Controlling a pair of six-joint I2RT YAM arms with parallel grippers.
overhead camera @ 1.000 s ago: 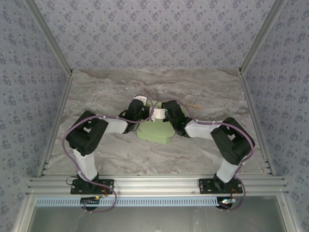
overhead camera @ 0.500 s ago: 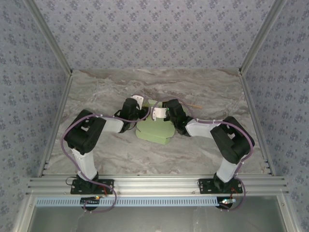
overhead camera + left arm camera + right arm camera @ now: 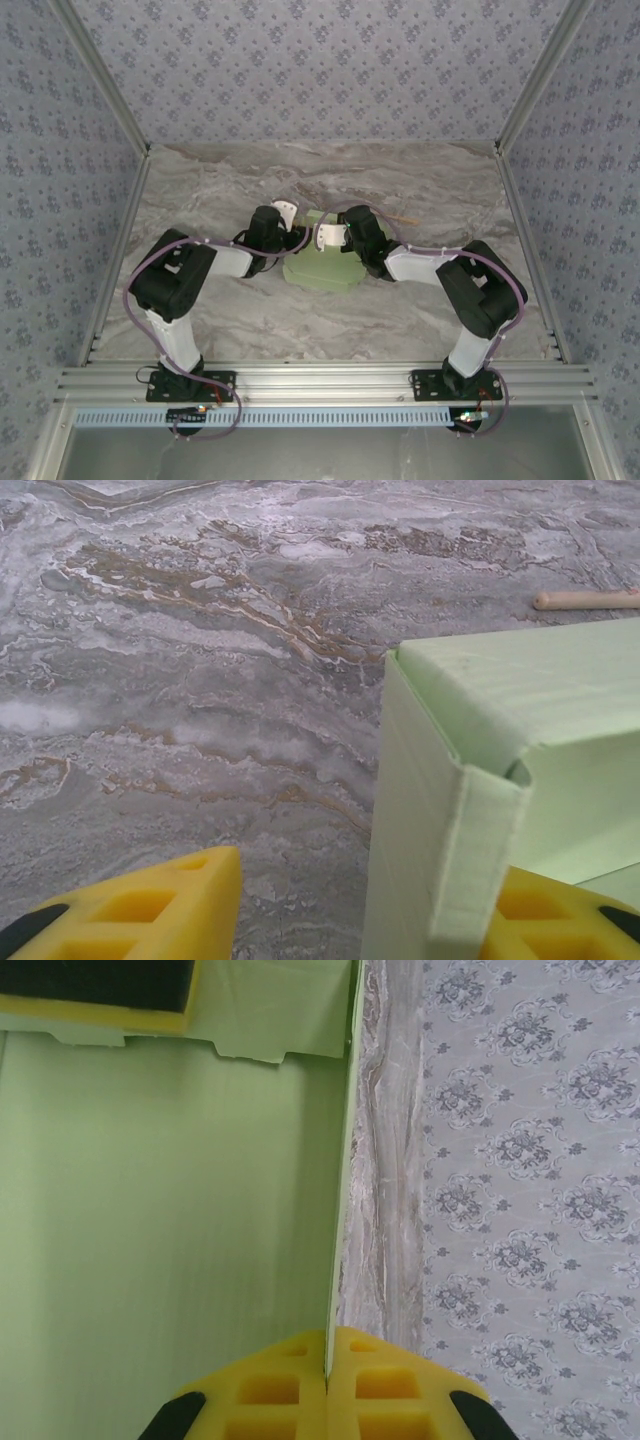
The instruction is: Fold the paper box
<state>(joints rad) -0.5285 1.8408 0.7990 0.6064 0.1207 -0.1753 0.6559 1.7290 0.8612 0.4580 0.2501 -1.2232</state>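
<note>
- The paper box (image 3: 322, 268) sits on the marble-patterned table (image 3: 200, 190). It is pale green and partly erected, with a flat panel spreading from it towards the arm bases.
- The right gripper (image 3: 327, 1370) is at the box's far right side. Its yellow pads are closed together on the thin top edge of an upright card wall and pinch it.
- The left gripper (image 3: 355, 920) is at the box's left corner with its jaws apart. One yellow finger stands clear of the outer wall over bare table, and the other is on the inner side, partly hidden behind the folded corner strip. It is not clamping anything.
- In the left wrist view the box's corner is formed: two walls meet and a narrow strip wraps round the joint. A small gap shows at the top of the joint.
- A thin wooden stick (image 3: 590, 600) lies just beyond the box's far side and does not touch it.
- Judged step: squaring up the side walls, with the right arm steadying one wall while the left is free at the corner.
- The next move probably calls for the left gripper either to back away from the box without dragging the corner open, or to close on the wall and press the crease firm. The right-hand pinch should hold meanwhile, since thin card springs back easily.
</note>
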